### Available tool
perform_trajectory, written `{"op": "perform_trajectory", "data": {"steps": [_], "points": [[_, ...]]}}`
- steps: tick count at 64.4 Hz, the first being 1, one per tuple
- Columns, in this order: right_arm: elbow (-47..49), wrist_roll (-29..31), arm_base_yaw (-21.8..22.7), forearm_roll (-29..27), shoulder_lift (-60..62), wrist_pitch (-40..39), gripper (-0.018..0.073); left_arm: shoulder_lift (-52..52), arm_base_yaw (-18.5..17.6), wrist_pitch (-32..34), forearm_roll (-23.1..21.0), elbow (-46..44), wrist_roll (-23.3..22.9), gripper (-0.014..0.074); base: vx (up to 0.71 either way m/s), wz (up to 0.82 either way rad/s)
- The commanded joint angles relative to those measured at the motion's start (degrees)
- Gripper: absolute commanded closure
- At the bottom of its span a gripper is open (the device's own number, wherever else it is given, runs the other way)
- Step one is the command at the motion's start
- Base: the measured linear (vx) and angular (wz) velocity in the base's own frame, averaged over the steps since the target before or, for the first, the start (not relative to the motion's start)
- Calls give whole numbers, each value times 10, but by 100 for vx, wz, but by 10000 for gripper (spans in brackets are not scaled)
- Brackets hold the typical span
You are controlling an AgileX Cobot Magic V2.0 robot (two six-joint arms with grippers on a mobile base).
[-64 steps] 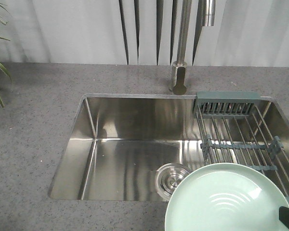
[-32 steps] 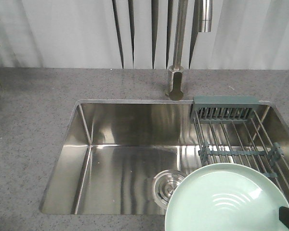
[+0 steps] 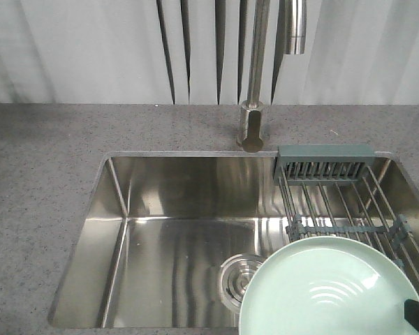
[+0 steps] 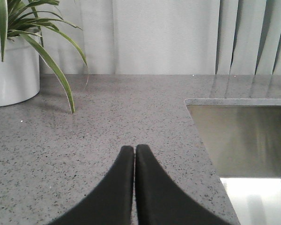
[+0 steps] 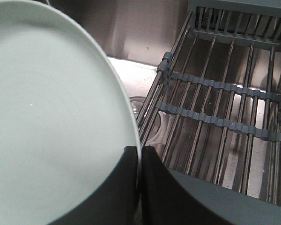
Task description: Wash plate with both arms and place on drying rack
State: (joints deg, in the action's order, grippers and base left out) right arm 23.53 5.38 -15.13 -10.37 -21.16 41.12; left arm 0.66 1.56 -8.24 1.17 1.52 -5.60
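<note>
Between the fingers of the right end effector: the rim of the plate. The fingers pinch the rim from both sides, and the grip looks firm. The plate extends ahead and to the left of this end effector and is held up above the near right part of the sink. It rests on nothing that I can see.

The rack lies ahead and to the right of the right end effector, lower down across the sink, and is bare. Its caddy is at the far end. The drain is just ahead, partly hidden under the plate edge.

The left end effector has its fingers pressed together and holds nothing. The table is directly below it, the sink corner is ahead to its right, and the plant is ahead to its left. It is well apart from the plate.

Progress (judgement):
- Done: the plate is picked up and brought over the sink.
- No water is visible from the faucet, and the plate face looks dry, so the wash has probably not begun.
- Left to do: bring in the left arm, wash the plate, and set it on the rack.

Count: 1 plate, 1 rack, 1 caddy, 1 sink, 1 drain, 1 faucet, 1 plant, 2 end effectors.
</note>
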Motion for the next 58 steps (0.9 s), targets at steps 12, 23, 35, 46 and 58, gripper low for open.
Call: {"op": "perform_trajectory", "data": {"steps": [12, 23, 35, 46, 58], "points": [[16, 1, 2, -5, -4, -38, 568, 9, 0, 46, 0, 12, -4, 602, 3, -1], [16, 1, 2, -5, -4, -38, 568, 9, 0, 46, 0, 12, -4, 602, 2, -1], [16, 1, 2, -5, -4, -38, 568, 9, 0, 46, 0, 12, -4, 602, 1, 0], [16, 1, 2, -5, -4, -38, 568, 9, 0, 46, 0, 12, -4, 602, 0, 0], [16, 1, 2, -5, -4, -38, 568, 9, 0, 46, 0, 12, -3, 602, 0, 0]]}}
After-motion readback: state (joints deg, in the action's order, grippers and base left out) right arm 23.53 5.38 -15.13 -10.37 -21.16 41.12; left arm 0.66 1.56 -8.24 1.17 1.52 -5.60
